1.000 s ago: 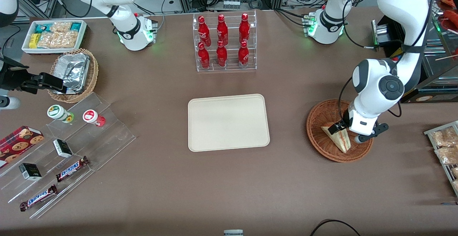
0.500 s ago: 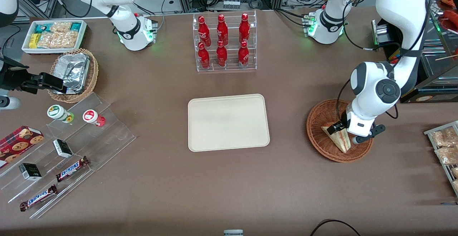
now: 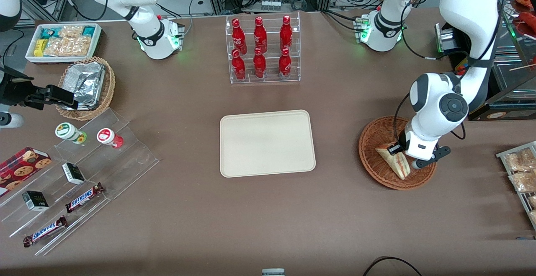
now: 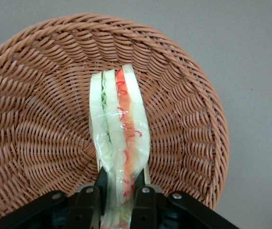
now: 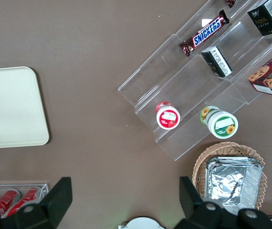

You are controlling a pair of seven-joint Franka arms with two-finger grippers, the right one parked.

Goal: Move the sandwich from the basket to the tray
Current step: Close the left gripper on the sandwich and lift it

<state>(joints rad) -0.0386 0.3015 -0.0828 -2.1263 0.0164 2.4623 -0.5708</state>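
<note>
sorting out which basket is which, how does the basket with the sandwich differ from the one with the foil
The basket holding the sandwich is reddish-brown; the foil basket is lighter tan. The first lies toward the working arm's end of the table, the foil basket toward the parked arm's end. The first has the gripper down in it, shut on the sandwich; nothing grips the crumpled foil. Both are round woven wicker.

The sandwich [image 4: 119, 138] is showing pale white bread with green and red-orange layers along its edge. The basket [image 4: 183, 114] is showing reddish-brown woven wicker. The pincer [image 4: 119, 200], down in the basket, is showing black fingers [image 4: 145, 205]. The tray [image 3: 267, 143] is looking plain cream-beige on the brown table [image 3: 268, 217].
</note>
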